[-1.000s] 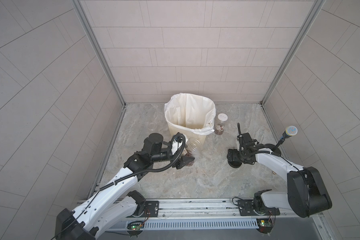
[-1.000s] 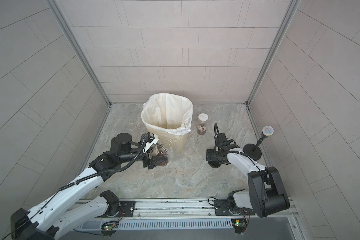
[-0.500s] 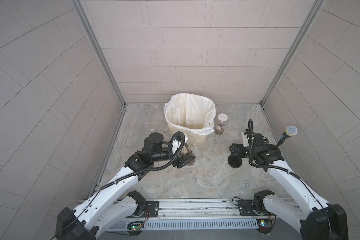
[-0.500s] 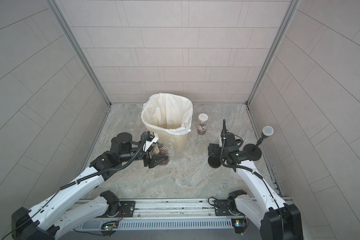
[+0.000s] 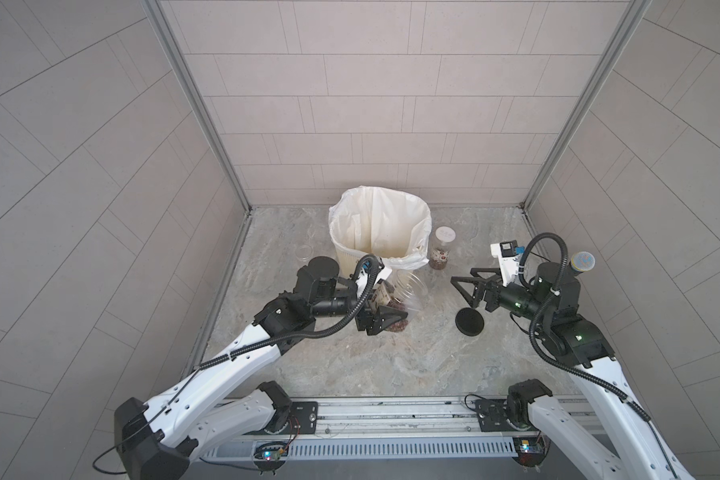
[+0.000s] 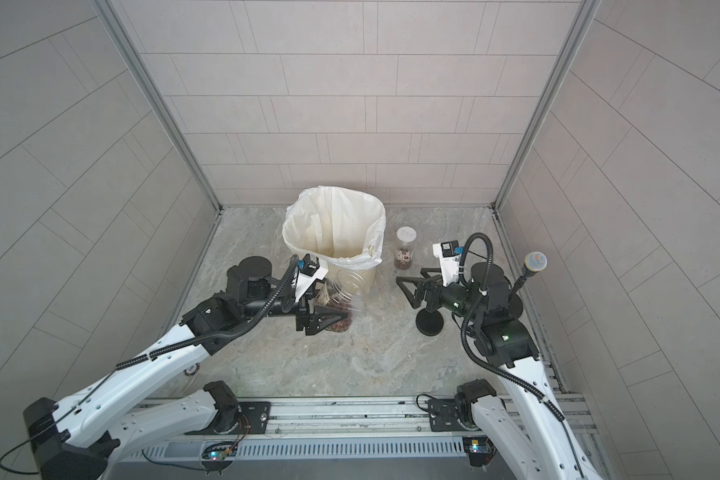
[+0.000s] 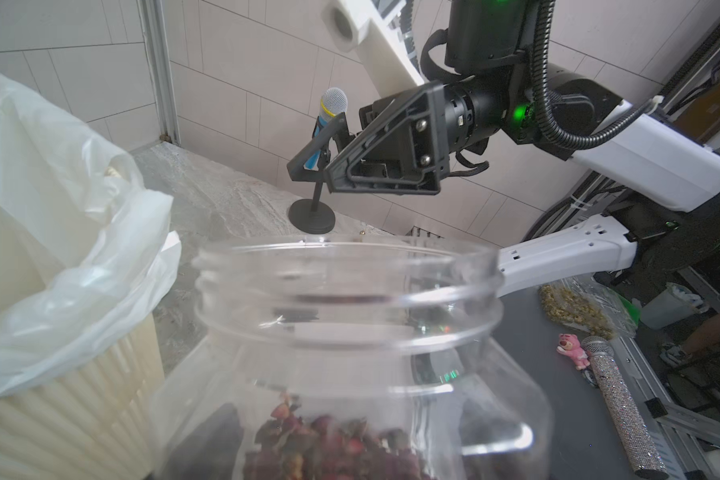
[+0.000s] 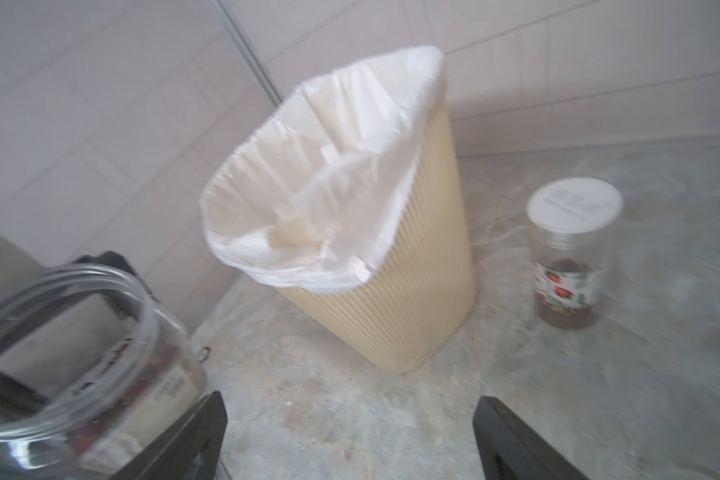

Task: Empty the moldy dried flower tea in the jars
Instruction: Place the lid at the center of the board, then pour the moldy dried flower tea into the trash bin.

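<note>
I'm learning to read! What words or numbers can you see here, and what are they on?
No text here can be read for sure.
On the white lid of the small jar: faint grey print, too blurred.
On its red-and-white label: no letters legible.
On the paper label of the open wide jar: dark script and fine print, blurred.

2 jars: open jar (image 5: 410,289), white-lid jar (image 5: 443,247). 1 bin (image 5: 348,259), 1 black lid (image 5: 469,322), 1 mic (image 5: 582,262) w/ stand.

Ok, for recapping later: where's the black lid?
In both top views the black lid lies flat on the table, on the robot's right, beside the open right gripper.
</note>
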Tool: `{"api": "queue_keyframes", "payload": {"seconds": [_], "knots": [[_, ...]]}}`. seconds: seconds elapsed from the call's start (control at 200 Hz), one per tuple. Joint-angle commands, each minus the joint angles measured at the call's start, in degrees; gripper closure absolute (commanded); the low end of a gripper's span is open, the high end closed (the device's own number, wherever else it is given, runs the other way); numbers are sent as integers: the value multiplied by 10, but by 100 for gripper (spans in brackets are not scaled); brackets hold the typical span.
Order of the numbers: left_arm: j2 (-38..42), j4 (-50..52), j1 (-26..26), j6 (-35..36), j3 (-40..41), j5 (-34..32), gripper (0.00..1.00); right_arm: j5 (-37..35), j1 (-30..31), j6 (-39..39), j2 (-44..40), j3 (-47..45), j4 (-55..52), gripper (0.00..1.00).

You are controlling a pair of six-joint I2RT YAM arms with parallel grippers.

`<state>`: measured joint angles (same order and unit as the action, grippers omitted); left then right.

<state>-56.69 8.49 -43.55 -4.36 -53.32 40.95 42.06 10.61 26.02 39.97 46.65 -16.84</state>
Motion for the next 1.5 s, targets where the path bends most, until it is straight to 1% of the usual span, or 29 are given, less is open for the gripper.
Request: {"api": "queue_keyframes", "payload": {"seconds": [0.0,0.165,0.405,0.5,0.605,0.735,0.896,0.956,1.046,1.136,1.171,1.211,1.306,1.421,1.496], "knots": [[1,-14,-9,-22,-33,-10,35,112,1,106,2,3,145,1],[-21,-16,-9,-29,-71,-17,35,137,1,229,31,0,340,0],[-62,-20,-7,-44,-140,-32,35,154,3,376,130,35,570,0],[-80,-18,-3,-53,-170,-32,35,155,4,414,167,60,634,0],[-100,-20,12,-70,-201,-32,35,157,5,436,202,81,671,0],[-128,-65,56,-135,-223,-16,35,159,5,437,231,102,674,0],[-160,-149,107,-204,-231,36,35,159,5,438,262,128,668,0],[-170,-187,122,-232,-230,52,35,160,7,423,271,141,629,0],[-181,-217,136,-245,-232,69,35,163,15,392,281,159,566,0],[-193,-244,147,-256,-233,85,35,161,33,331,290,193,461,0],[-198,-261,151,-269,-232,91,35,157,40,306,293,209,413,0],[-205,-282,158,-286,-231,98,35,152,48,292,298,222,385,0],[-214,-325,170,-321,-229,110,35,141,55,303,318,248,356,0],[-221,-342,175,-341,-231,116,36,142,66,348,340,264,383,0],[-225,-344,175,-348,-233,119,36,143,77,350,351,277,385,0]]}}
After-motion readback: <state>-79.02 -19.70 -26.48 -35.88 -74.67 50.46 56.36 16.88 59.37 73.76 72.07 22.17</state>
